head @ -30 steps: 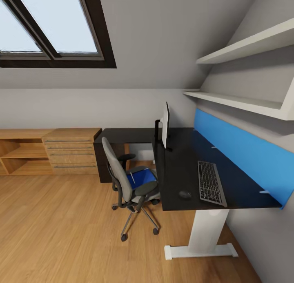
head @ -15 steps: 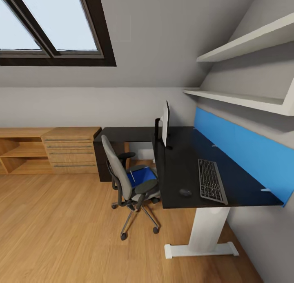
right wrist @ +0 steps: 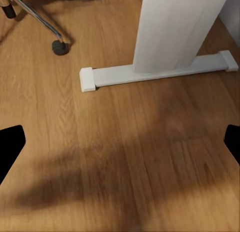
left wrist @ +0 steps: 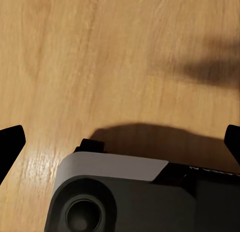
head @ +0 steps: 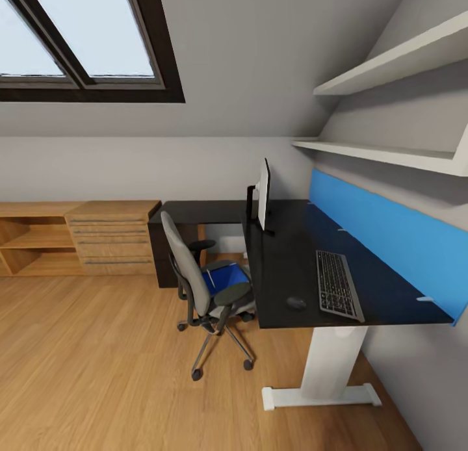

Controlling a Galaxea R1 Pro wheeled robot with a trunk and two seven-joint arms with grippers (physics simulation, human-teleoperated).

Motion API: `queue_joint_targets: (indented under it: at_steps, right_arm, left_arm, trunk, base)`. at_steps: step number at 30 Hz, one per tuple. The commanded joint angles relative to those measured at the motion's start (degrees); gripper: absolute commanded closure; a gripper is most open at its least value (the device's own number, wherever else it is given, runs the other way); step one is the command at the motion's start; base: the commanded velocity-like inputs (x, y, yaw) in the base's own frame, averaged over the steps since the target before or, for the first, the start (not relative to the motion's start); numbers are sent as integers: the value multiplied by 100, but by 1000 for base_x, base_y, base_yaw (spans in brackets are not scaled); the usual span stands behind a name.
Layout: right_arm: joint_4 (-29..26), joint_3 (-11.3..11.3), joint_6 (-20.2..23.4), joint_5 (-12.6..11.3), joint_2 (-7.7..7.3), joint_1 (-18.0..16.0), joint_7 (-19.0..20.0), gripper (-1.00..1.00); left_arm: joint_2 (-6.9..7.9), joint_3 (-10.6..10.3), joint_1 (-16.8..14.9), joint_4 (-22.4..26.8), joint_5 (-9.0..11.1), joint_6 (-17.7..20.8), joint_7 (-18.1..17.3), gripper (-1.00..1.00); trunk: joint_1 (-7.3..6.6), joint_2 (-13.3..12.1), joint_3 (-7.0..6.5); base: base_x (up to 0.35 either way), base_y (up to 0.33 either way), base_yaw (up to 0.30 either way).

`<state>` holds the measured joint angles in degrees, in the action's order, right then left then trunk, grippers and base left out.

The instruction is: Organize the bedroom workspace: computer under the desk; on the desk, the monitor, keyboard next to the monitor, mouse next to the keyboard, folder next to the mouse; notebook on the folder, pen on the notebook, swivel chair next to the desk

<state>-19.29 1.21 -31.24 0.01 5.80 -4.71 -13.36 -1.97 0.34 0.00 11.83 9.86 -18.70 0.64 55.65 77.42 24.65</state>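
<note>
black surface (head: 286, 269) ahead carrying monitor (head: 263, 194), keyboard (head: 337, 284) and mouse (head: 296, 302); swivel chair (head: 195, 269) just left of it, blue folder (head: 224, 280) flat on the seat, ahead between the arms; left tool (left wrist: 120, 142) and right tool (right wrist: 120, 147) both spread apart, empty, over the floor

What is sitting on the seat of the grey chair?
A bright blue folder lies flat on the swivel chair seat. A thin pale stick shape rests near its left edge, maybe the pen. The backrest and armrest cover part of the folder, so anything else lying there can't be made out.
</note>
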Motion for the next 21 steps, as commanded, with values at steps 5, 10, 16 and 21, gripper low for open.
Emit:
queue_joint_targets:
  at_steps: [5, 10, 16, 21]
  right_arm:
    - [102, 12, 9, -7, -123, -3, -26, -100]
    - [707, 30, 23, -13, -188, -3, -16, -100]
    - [1316, 23, 20, -22, -202, -3, 0, -100]
    - [1666, 22, 28, -20, -225, -3, 0, -100]
  left_arm:
    - [-4, 6, 0, 5, 23, -11, 7, -100]
    - [-12, 4, 0, 5, 21, -9, 13, -100]
    - [-20, 6, 0, 5, 18, -11, 13, -100]
    - [-56, -9, 0, 4, 10, -15, 0, -100]
  trunk:
    - [110, 205, 96]
    - [176, 325, 150]
    - [176, 325, 150]
    - [264, 486, 221]
  base:
    - [0, 0, 0]
    - [0, 0, 0]
    - [0, 0, 0]
    - [0, 0, 0]
